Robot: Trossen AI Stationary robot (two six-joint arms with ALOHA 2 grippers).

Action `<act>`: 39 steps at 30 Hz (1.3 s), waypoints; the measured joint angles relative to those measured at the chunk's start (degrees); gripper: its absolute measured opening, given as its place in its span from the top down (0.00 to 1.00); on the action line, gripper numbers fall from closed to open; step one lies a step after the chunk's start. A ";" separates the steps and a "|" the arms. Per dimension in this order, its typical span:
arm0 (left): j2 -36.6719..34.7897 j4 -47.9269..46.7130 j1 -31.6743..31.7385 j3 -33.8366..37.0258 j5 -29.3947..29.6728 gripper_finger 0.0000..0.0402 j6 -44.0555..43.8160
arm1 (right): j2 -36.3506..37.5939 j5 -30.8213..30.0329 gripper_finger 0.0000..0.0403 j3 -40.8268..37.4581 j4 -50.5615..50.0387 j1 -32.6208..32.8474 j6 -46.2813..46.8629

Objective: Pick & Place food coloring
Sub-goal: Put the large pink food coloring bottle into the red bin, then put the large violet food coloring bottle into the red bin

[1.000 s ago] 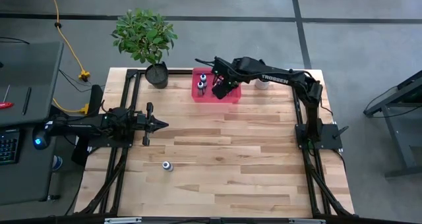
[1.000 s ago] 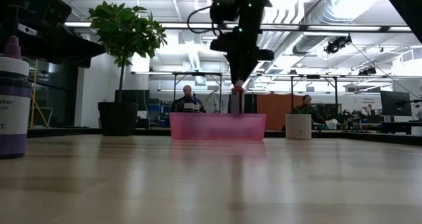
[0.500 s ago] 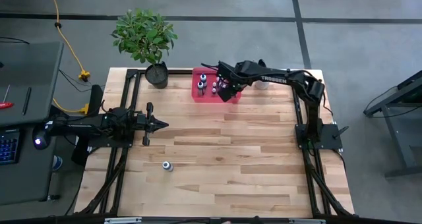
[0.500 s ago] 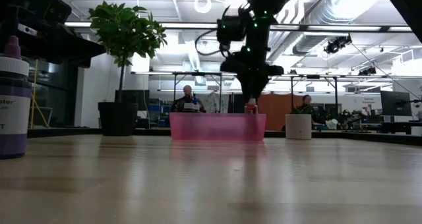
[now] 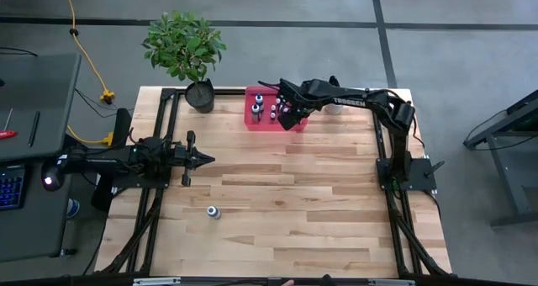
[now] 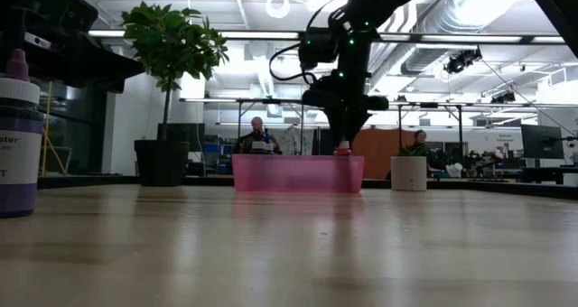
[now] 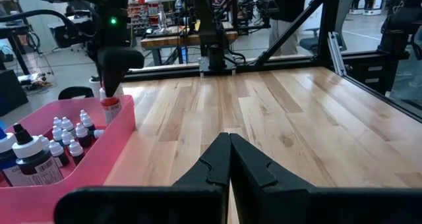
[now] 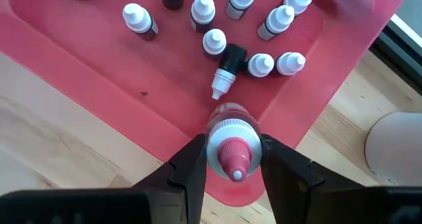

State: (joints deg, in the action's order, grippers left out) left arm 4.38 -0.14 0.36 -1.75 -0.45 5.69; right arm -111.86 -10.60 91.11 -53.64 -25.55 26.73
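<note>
A pink tray (image 5: pixel 266 124) at the table's far middle holds several small food coloring bottles (image 8: pixel 214 41), most with white caps, and one black bottle lying on its side (image 8: pixel 227 66). My right gripper (image 8: pixel 232 159) is at the tray's right end, shut on a red-capped bottle (image 7: pixel 109 109) whose lower part is inside the tray. Whether its base rests on the tray floor is hidden by the wall. One more bottle (image 5: pixel 213 211) stands alone on the near table. My left gripper (image 7: pixel 229 148) waits shut at the table's left. My right gripper pinches the red-capped bottle between its two fingers (image 8: pixel 191 163), at the bottle's upper end beside the cap's wide collar (image 8: pixel 232 133). The fingers come steeply from above, pointing down. The bottle stands upright below them, its body behind the tray wall (image 6: pixel 298 173).
A potted plant in a black pot (image 5: pixel 200 95) stands left of the tray, and a small white pot (image 5: pixel 334 108) just right of it. The purple-bodied lone bottle (image 6: pixel 18 144) looms close in the low view. Bare wood lies between the tray and the near edge.
My right gripper has come down with the red-capped bottle and shifted a little toward the tray's right end. The bottle, which hung above the tray's rim, now reaches down inside the tray, still upright and still held.
</note>
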 joint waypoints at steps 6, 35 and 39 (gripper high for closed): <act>0.00 -0.01 -0.02 0.01 0.00 1.00 0.00 | 0.66 -1.33 0.64 -0.11 -0.05 0.04 -0.16; 0.00 -0.01 -0.01 0.01 0.00 1.00 -0.01 | 21.64 -12.33 0.50 0.11 22.89 13.71 -17.37; 0.00 0.00 -0.02 0.01 0.00 1.00 0.00 | 20.12 -6.40 0.50 4.00 24.47 19.06 -19.76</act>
State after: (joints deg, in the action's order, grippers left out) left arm 4.38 -0.14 0.34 -1.74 -0.45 5.69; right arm -91.73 -17.00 95.11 -29.18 -6.49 6.97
